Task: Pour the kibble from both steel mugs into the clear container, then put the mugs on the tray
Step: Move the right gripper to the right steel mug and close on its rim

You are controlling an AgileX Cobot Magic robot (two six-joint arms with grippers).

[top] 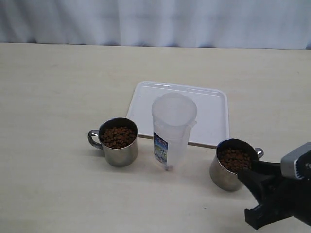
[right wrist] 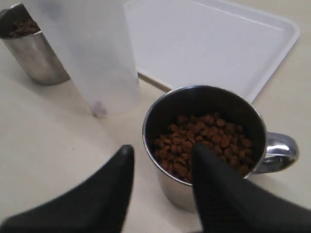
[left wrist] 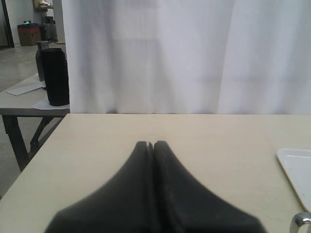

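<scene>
Two steel mugs stand on the table, both holding brown kibble (top: 118,137). The left mug (top: 118,141) is left of the clear container (top: 172,131), which stands upright in front of the white tray (top: 204,111). The right mug (top: 233,164) has its handle (right wrist: 279,150) pointing right. My right gripper (right wrist: 163,151) is open just above this mug (right wrist: 177,191), one finger over the kibble (right wrist: 214,133) and one outside the near rim. My left gripper (left wrist: 150,144) is shut on nothing, over bare table left of the tray corner (left wrist: 296,170). It is out of the exterior view.
A white curtain (top: 155,22) hangs behind the table's far edge. In the left wrist view a second table at the left carries a black cylinder (left wrist: 55,76). The left edge of the table (left wrist: 34,160) runs well to the left of my left gripper.
</scene>
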